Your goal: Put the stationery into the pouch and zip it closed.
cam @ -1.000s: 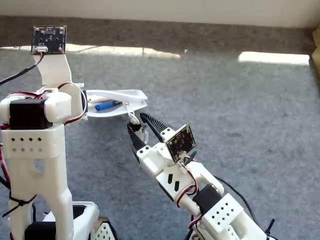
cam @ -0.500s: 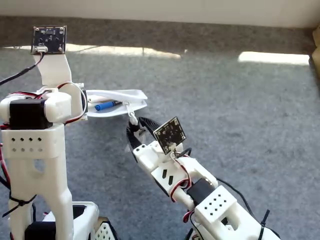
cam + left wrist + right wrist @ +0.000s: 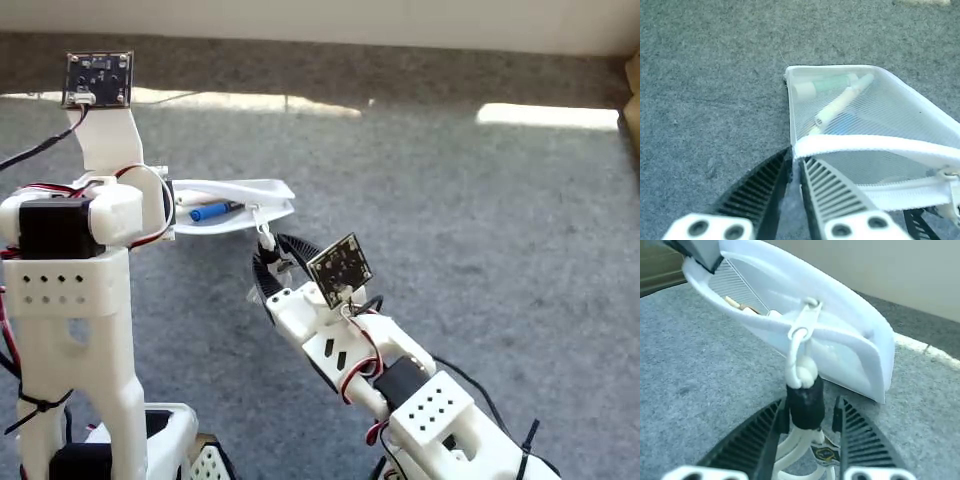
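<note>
Holding the pouch: your left gripper (image 3: 794, 153) is pinched tight on the white edge at one corner of the pouch (image 3: 875, 107). Its two black fingers meet on that edge.
Right gripper: your right gripper (image 3: 811, 401) is part open around the zip cord (image 3: 796, 352). The cord's black bead (image 3: 804, 414) sits between the fingers. One finger touches the bead and the other is just beside it.
Zip: the zip slider (image 3: 807, 315) sits at the end of the pouch near your right gripper. The mouth of the pouch gapes open, so the zip is not closed yet.
Pouch: it is white and made of see-through net. It sits between your two grippers, over the grey carpet (image 3: 450, 220). You cannot tell if it rests on the carpet or hangs a little above it.
Inside the pouch: a blue pen (image 3: 210, 211), a white pen (image 3: 840, 102) and a green tube (image 3: 827, 83) with a white cap all lie inside, close together.
Arms: from high up, your left arm (image 3: 70, 260) stands tall beside the pouch. Your right arm (image 3: 340, 340) is low and points at the zip end.
Carpet: bright patches of sunlight (image 3: 545, 115) lie along its far edge.
</note>
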